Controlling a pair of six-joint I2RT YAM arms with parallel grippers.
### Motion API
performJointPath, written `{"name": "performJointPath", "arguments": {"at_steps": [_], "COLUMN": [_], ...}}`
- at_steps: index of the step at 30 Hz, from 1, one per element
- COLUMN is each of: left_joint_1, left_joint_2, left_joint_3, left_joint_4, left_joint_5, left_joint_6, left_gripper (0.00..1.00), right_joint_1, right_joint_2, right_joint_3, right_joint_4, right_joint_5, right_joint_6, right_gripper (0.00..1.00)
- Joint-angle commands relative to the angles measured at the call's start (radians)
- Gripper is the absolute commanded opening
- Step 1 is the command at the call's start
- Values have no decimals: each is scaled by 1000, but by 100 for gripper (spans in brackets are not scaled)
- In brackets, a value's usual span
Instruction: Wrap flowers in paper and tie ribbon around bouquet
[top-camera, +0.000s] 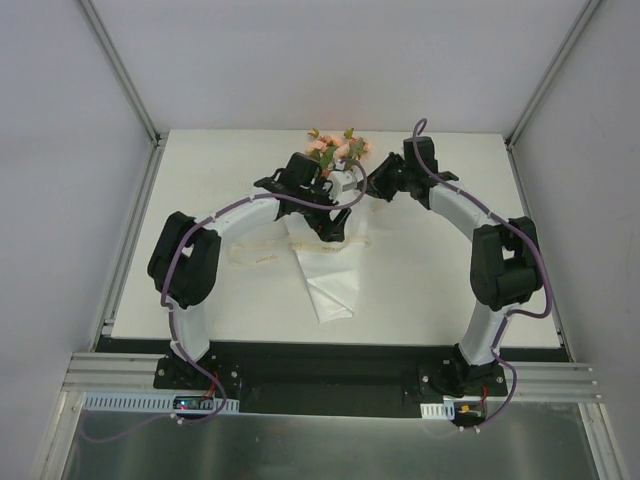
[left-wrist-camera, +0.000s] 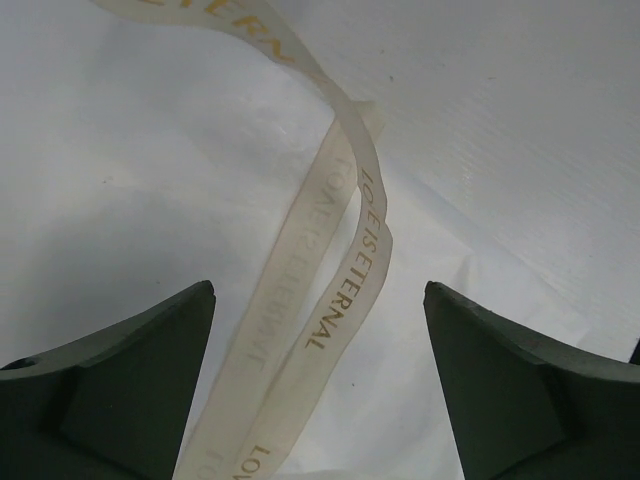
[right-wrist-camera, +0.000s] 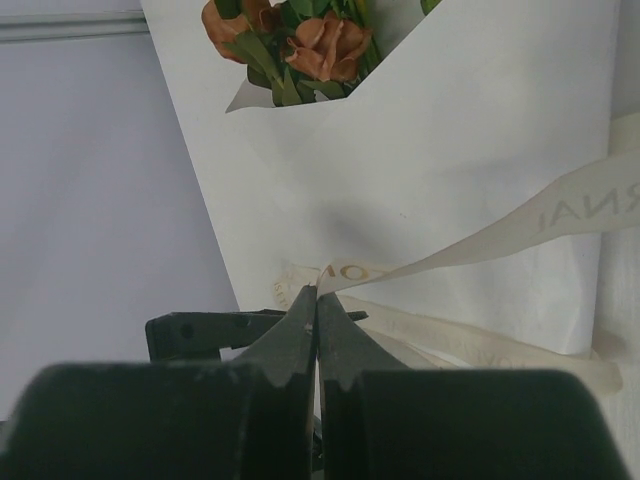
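Left wrist view: a loose crossing of the ribbon (left-wrist-camera: 330, 260) is seen over the bouquet (top-camera: 325, 255), which lies on the table (top-camera: 450, 280) with its flowers (top-camera: 338, 148) toward the far edge; that crossing could be undone, or the bouquet dragged askew, if the ribbon is pulled hard while nothing pins it; the left gripper (left-wrist-camera: 318, 300) is spread wide, the ribbon passing between its jaws, apparently untouched; the right gripper (right-wrist-camera: 316, 300) is clenched on one ribbon end.
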Motion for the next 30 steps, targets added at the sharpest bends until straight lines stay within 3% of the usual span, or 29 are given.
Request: {"name": "performJointPath", "arguments": {"at_steps": [1, 4, 8, 13, 16, 18, 23, 25, 28, 30], "left_joint_1": [-54, -74, -83, -98, -120, -133, -144, -152, -153, -153], "left_joint_2": [38, 42, 46, 78, 100, 124, 115, 112, 117, 112], "left_joint_3": [29, 10, -2, -8, -10, 4, -35, -45, -46, -45], "left_joint_4": [46, 55, 67, 66, 67, 70, 127, 133, 133, 133], "left_joint_5": [-89, -146, -139, -171, -215, -257, -249, -269, -289, -295], "left_joint_6": [91, 113, 102, 94, 102, 82, 33, 30, 22, 21], "left_gripper": [80, 76, 82, 82, 77, 68, 70, 64, 36, 27], "right_joint_1": [6, 4, 13, 23, 24, 27, 29, 16, 4, 3], "right_joint_2": [0, 4, 12, -14, -5, 0, 1, 7, -13, -48], "right_joint_3": [44, 47, 62, 67, 76, 79, 78, 82, 53, 26], "right_joint_4": [-30, -61, -97, -170, -190, -200, -246, -281, -301, -308], "right_joint_5": [30, 46, 52, 141, 142, 145, 185, 178, 173, 175], "right_joint_6": [17, 18, 64, 78, 87, 97, 86, 49, -56, -130], "right_gripper": [1, 1, 1, 1, 1, 1, 1, 1, 1, 2]}}
